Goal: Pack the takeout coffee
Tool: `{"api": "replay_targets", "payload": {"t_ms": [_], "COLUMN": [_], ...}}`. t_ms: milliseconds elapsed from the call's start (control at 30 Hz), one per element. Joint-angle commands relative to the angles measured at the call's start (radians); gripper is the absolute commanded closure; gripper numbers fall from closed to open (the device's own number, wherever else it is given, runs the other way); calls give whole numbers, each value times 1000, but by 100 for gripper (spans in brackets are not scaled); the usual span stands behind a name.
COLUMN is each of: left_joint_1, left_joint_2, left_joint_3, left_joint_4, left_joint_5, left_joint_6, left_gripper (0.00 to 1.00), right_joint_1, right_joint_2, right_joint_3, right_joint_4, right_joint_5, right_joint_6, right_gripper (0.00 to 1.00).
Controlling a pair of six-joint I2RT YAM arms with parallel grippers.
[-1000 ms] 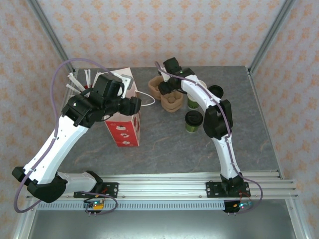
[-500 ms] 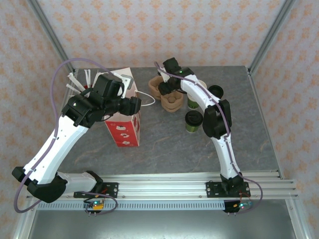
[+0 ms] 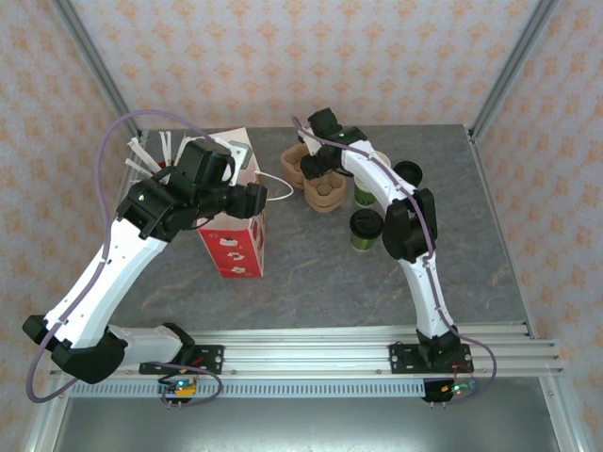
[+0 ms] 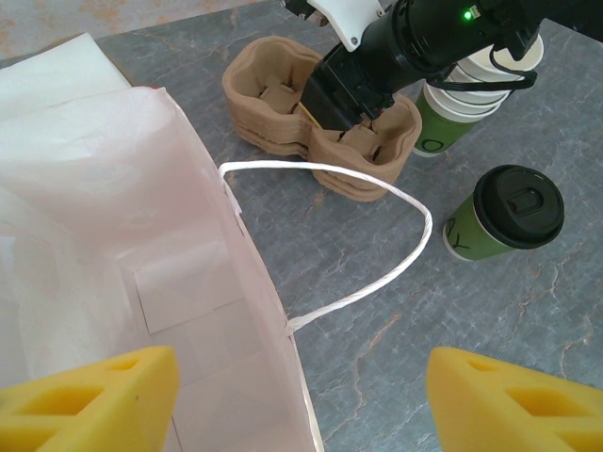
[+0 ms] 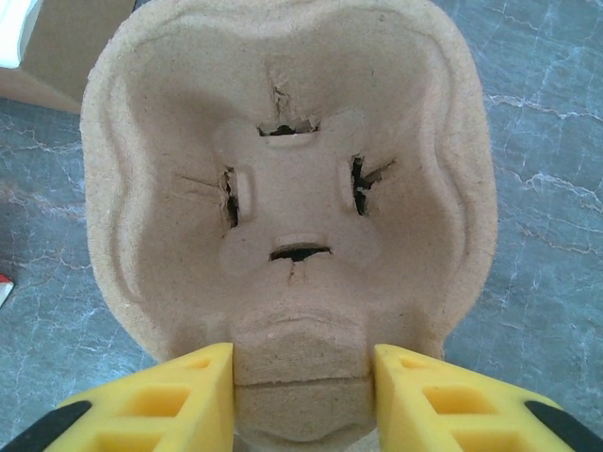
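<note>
- Left arm bends over the paper bag point(image 4: 141, 282); left gripper point(image 4: 301, 405) hangs above it, fingers spread wide.
- Right arm reaches far back; right gripper point(image 5: 301, 395) clamps the pulp cup carrier point(image 5: 292, 188).
- Takeout coffee point(image 3: 366, 229) stands right of the carrier, its print unreadable.

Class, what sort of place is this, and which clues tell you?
Probably a robot test cell staged as a takeout counter: aluminium frame, paper bag, pulp cup carrier, lidded coffee cup.
</note>
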Motion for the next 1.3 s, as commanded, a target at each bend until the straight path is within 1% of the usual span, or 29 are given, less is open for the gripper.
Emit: {"api": "replay_targets", "payload": {"t_ms": [0, 233, 700, 900, 1033, 1133, 1267], "left_joint_1": [6, 6, 6, 7, 13, 43, 121], "left_joint_2": [-5, -4, -1, -6, -7, -4, -14], "left_joint_3": [-2, -10, -17, -18, -18, -22, -29], "left_joint_4": [16, 23, 26, 42, 75, 111, 181], "left_joint_5": [-18, -16, -10, -7, 3, 24, 131], "left_joint_6": [14, 13, 8, -6, -28, -69, -141], "left_gripper": [29, 29, 29, 29, 28, 27, 28], "right_joint_1": [-6, -6, -6, -6, -6, -7, -5], "right_joint_2": [11, -4, -15, -34, -84, -149, -294], "right_joint_3": [47, 60, 116, 135, 141, 118, -22], "right_joint_4": [-45, -51, -99, -105, -105, -100, -28], "right_joint_5": [11, 9, -2, -1, -5, -5, -41], "right_joint_6": [-6, -5, 7, 35, 72, 104, 142], "right_gripper": [60, 63, 63, 64, 64, 64, 64]}}
